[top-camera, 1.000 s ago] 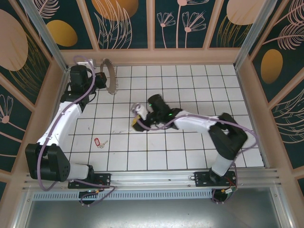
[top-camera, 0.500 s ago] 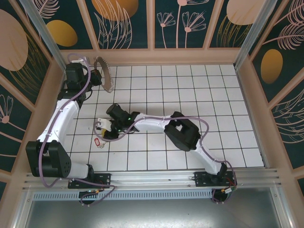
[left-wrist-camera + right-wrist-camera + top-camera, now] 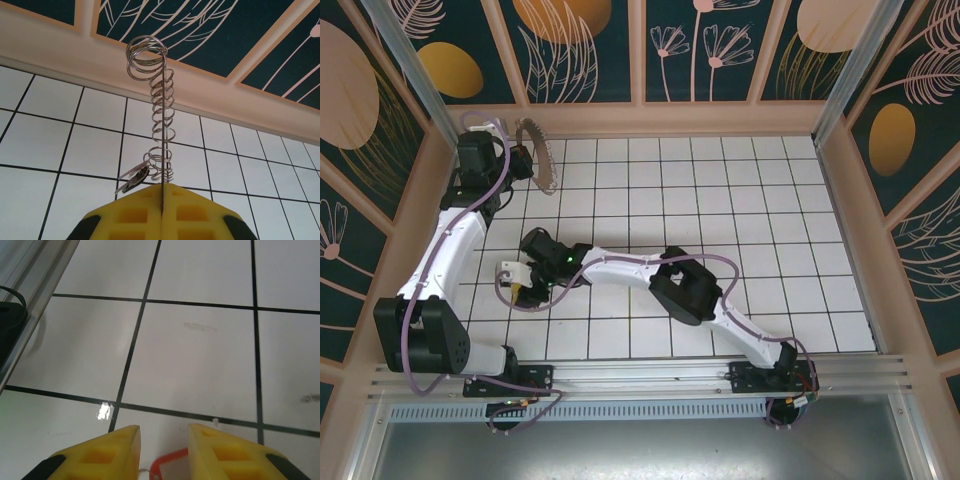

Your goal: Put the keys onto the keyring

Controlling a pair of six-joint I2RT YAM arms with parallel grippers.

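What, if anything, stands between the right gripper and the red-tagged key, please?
Nothing visible does: the red-tagged key lies on bare tile, its tag showing in the gap between the open jaws of the right gripper.

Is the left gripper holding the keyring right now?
Yes: in the left wrist view the left gripper's yellow fingers are pressed together on the keyring, whose thin wire rises from between them.

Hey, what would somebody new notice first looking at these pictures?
The left claw, shut on the keyring, holds it up at the far-left corner, its rings fanned like a saw blade. The right arm stretches across the tiles, and the right claw, open, hovers over the red-tagged key near the left side.
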